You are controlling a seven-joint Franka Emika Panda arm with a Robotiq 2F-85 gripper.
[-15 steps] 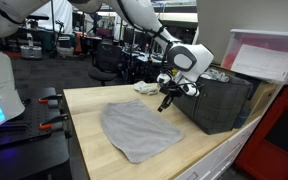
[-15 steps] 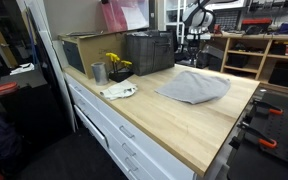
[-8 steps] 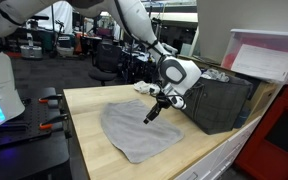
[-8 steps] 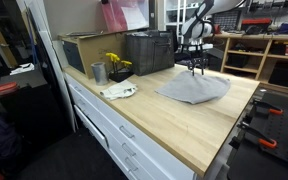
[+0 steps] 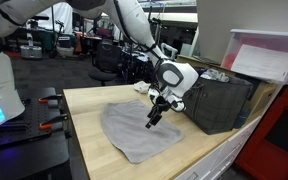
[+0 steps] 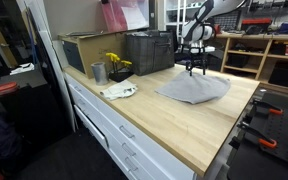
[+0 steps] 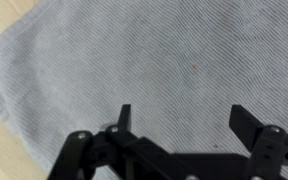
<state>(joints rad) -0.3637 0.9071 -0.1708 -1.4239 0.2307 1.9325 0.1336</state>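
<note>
A grey cloth (image 5: pixel 136 129) lies spread flat on the wooden table (image 5: pixel 89 125); it also shows as the grey cloth (image 6: pixel 192 87) and fills the wrist view as ribbed grey fabric (image 7: pixel 154 60). My gripper (image 5: pixel 153 119) hovers just above the cloth's far part, pointing down. In the wrist view my gripper (image 7: pixel 182 118) is open, its two black fingers wide apart with only cloth beneath and nothing between them. The gripper (image 6: pixel 195 68) hangs over the cloth's back edge.
A dark fabric bag (image 5: pixel 217 100) stands on the table near the gripper. A metal cup (image 6: pixel 98 72), a yellow-flowered plant (image 6: pixel 117 64), a white rag (image 6: pixel 119 91) and a cardboard box (image 6: pixel 84 50) stand along the wall side. A white rag (image 5: pixel 146 88) lies at the table's back.
The gripper has come down from beside the dark fabric bag to just above the cloth and has opened wide. The cloth has not moved.
</note>
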